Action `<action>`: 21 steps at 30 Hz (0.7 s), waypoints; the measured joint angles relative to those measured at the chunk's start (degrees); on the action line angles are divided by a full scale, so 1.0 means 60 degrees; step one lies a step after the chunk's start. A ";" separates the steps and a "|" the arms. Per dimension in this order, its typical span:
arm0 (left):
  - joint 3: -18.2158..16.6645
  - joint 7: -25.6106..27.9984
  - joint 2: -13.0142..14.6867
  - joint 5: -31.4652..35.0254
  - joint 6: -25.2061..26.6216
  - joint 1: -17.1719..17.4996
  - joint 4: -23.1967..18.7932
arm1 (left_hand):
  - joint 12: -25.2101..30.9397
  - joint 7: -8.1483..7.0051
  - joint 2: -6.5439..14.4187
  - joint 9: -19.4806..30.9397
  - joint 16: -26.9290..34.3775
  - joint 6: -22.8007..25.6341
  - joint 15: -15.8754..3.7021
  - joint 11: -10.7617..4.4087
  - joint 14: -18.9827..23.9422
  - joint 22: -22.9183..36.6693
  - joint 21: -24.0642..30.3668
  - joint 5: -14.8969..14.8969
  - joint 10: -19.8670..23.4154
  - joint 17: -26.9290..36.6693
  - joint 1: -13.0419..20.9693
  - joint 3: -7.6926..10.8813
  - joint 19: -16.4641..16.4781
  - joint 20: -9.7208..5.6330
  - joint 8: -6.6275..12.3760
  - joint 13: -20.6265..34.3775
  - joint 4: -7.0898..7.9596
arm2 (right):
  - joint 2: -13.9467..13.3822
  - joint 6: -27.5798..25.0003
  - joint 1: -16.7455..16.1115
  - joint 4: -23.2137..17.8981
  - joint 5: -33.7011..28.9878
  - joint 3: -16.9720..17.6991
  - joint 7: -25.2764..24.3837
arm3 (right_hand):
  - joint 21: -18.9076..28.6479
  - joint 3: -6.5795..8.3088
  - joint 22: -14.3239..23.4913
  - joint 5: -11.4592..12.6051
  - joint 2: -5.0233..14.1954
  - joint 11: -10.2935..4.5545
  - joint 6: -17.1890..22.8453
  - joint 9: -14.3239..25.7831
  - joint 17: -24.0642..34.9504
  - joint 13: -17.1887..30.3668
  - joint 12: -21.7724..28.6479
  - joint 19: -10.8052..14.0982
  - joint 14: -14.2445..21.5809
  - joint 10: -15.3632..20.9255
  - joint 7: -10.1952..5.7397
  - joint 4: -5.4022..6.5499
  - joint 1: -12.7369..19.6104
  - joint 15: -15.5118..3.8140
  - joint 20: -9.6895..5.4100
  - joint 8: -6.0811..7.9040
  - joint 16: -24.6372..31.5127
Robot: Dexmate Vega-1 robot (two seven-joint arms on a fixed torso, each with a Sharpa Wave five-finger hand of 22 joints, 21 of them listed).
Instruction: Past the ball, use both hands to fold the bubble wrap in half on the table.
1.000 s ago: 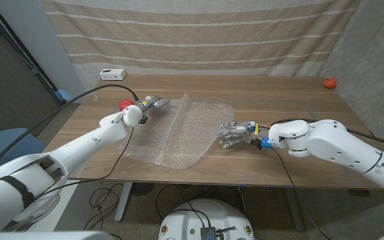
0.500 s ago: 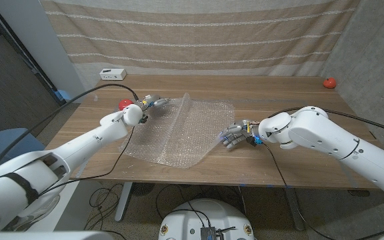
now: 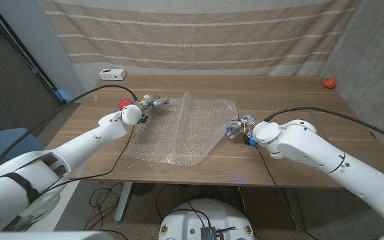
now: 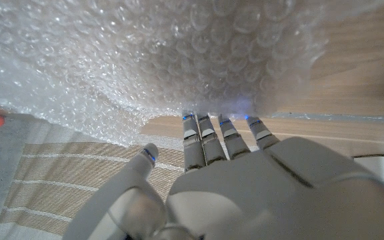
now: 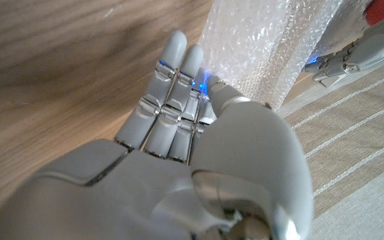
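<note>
A clear sheet of bubble wrap [image 3: 179, 137] lies across the middle of the wooden table [image 3: 285, 93], with a raised ridge running through it. My left hand [image 3: 152, 102] is part open at its far left edge, just right of the red ball [image 3: 124, 103]. In the left wrist view the fingertips [image 4: 205, 127] reach in under the wrap [image 4: 179, 53]. My right hand [image 3: 235, 126] is at the wrap's right edge. In the right wrist view the thumb of that hand [image 5: 179, 153] closes against the fingers on the edge of the wrap [image 5: 259, 47].
A white box [image 3: 113, 73] stands at the back left of the table. A small red object [image 3: 329, 83] sits near the back right corner. A striped curtain [image 3: 199, 33] hangs behind the table. Bare wood lies right of the wrap.
My right forearm has swung in toward the table's middle, and its hand has shifted a little farther back along the wrap's right edge. The left hand has stayed put.
</note>
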 measured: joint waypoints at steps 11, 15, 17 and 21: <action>-0.0174 0.0134 0.0328 0.0152 0.0050 0.0323 -0.0825 | 0.0203 0.0518 0.0329 0.0100 0.0029 0.2294 0.0009 -0.0007 0.0730 0.0020 -0.0184 -0.0068 0.1297 -0.0043 0.0840 0.0813 0.0343 -0.0029 0.0433 -0.0020 -0.0942 | 0.0168 0.0405 -0.0830 -0.0321 -0.2026 0.0137 -0.1492 | 0.0139 -0.0002 -0.0001 -0.0001 -0.0012 0.0013 0.0120 0.0006 0.0000 0.0040 0.0000 -0.0001 0.0070 0.0123 0.0018 0.0000 0.0108 0.0035 0.0001 -0.0004 0.0074; -0.0178 0.0160 0.0365 0.0328 0.0172 0.0354 -0.0948 | 0.0245 0.0597 0.0525 0.0119 0.0029 0.2864 -0.0004 -0.0025 0.0879 0.0020 -0.0248 0.0193 0.1851 -0.0043 0.1479 0.1327 0.0417 -0.0104 0.0509 -0.0021 -0.1423 | 0.0134 0.0574 -0.1149 -0.0427 -0.2390 0.0182 -0.1697 | 0.0203 -0.0002 -0.0001 -0.0001 -0.0011 0.0053 0.0137 0.0007 0.0036 0.0045 -0.0001 -0.0001 0.0180 0.0253 0.0036 0.0000 0.0106 0.0047 0.0002 -0.0005 0.0074; -0.0178 0.0165 0.0414 0.0379 0.0206 0.0382 -0.1114 | 0.0276 0.0604 0.0598 0.0127 0.0028 0.3062 -0.0007 -0.0062 0.0959 0.0020 -0.0249 0.0260 0.2041 -0.0043 0.1653 0.1480 0.0445 -0.0132 0.0537 -0.0025 -0.1537 | 0.0088 0.1076 -0.1244 -0.0444 -0.3031 0.0189 -0.1882 | 0.0218 -0.0002 -0.0002 -0.0001 -0.0012 0.0053 0.0170 0.0007 0.0041 0.0045 -0.0001 -0.0001 0.0186 0.0253 0.0069 0.0000 0.0106 0.0053 0.0002 -0.0022 0.0131; -0.0166 0.0171 0.0434 0.0563 0.0316 0.0390 -0.1218 | 0.0276 0.0643 0.0690 0.0118 0.0028 0.3326 -0.0005 -0.0086 0.1084 0.0020 -0.0249 0.0460 0.2266 -0.0043 0.1879 0.1723 0.0504 -0.0212 0.0562 -0.0024 -0.1706 | -0.0135 0.1663 -0.1498 -0.0464 -0.3535 0.0197 -0.1875 | 0.0255 -0.0002 -0.0002 -0.0001 -0.0012 0.0053 0.0221 0.0007 0.0086 0.0070 -0.0001 -0.0002 0.0186 0.0254 0.0019 0.0000 0.0105 0.0053 0.0002 -0.0033 0.0131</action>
